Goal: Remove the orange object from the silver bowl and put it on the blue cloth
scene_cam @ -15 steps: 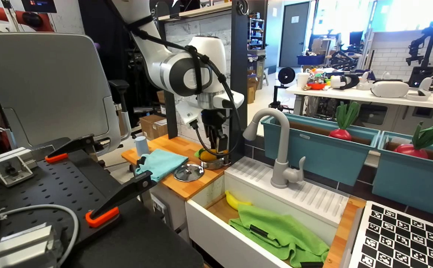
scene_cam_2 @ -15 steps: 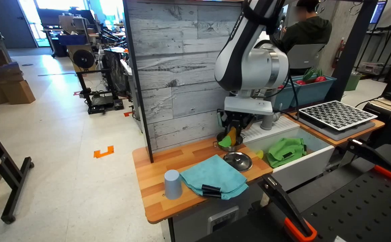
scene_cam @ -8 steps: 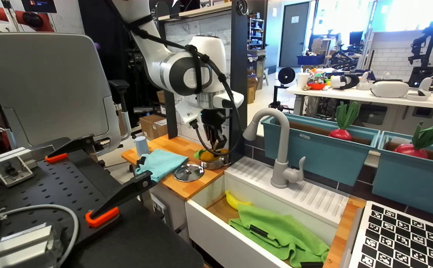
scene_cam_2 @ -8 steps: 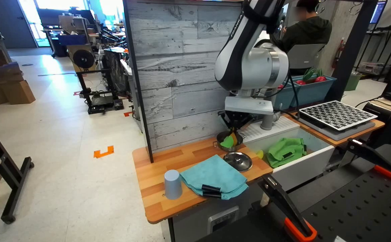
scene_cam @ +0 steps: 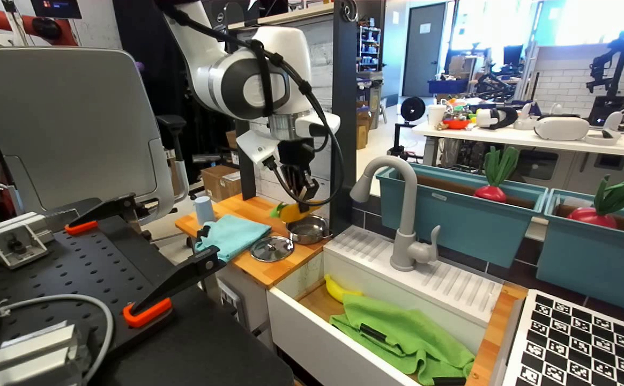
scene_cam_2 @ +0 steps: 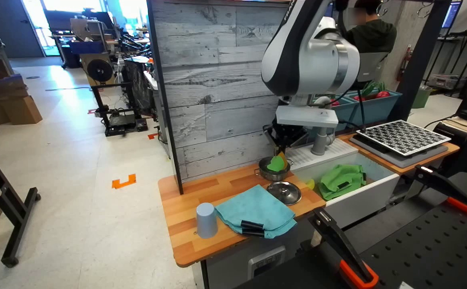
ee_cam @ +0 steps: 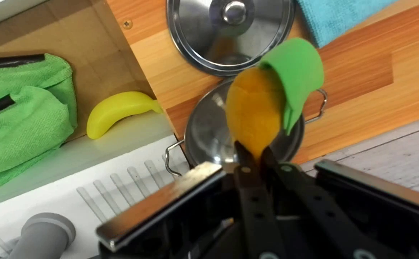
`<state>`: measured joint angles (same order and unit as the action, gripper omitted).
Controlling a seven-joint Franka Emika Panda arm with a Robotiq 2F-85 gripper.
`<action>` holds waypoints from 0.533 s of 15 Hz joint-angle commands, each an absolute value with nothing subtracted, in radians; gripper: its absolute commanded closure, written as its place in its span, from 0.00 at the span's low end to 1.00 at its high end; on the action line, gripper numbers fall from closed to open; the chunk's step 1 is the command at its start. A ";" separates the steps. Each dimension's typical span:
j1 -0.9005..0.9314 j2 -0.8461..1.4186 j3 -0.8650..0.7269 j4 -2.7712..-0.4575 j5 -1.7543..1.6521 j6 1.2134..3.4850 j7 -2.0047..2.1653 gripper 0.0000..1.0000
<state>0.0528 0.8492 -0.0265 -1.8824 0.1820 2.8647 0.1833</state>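
The orange object is yellow-orange with a green leafy top; it shows in both exterior views (scene_cam: 292, 213) (scene_cam_2: 283, 158) and in the wrist view (ee_cam: 254, 108). My gripper, in both exterior views (scene_cam: 306, 202) (scene_cam_2: 280, 153) and the wrist view (ee_cam: 252, 148), is shut on its narrow end and holds it above the silver bowl (scene_cam: 308, 235) (scene_cam_2: 273, 175) (ee_cam: 205, 124). The bowl's visible inside holds nothing. The blue cloth lies folded on the wooden counter beyond the lid, in both exterior views (scene_cam: 234, 237) (scene_cam_2: 257, 210) and at the wrist view's top (ee_cam: 339, 18).
A metal lid (scene_cam: 272, 249) (scene_cam_2: 284, 193) (ee_cam: 209, 32) lies between bowl and cloth. A blue-grey cup (scene_cam: 203, 209) (scene_cam_2: 206, 220) stands beside the cloth. The sink (scene_cam: 312, 343) holds a yellow banana (scene_cam: 340, 289) and a green cloth (scene_cam: 408, 329). A tap (scene_cam: 408, 214) and grey wall panel (scene_cam_2: 217, 80) stand close.
My gripper has closed on the orange object and risen, lifting it out of the silver bowl. The bowl, lid and blue cloth have not moved.
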 commanded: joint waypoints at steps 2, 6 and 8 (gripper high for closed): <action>0.063 0.694 0.003 -2.068 0.152 2.955 0.132 0.98; 0.120 0.666 0.006 -2.103 0.109 2.946 0.138 0.98; 0.156 0.677 0.006 -2.105 0.082 2.939 0.138 0.98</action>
<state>0.1120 0.6951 0.0077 -2.0666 0.1197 2.9246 0.1401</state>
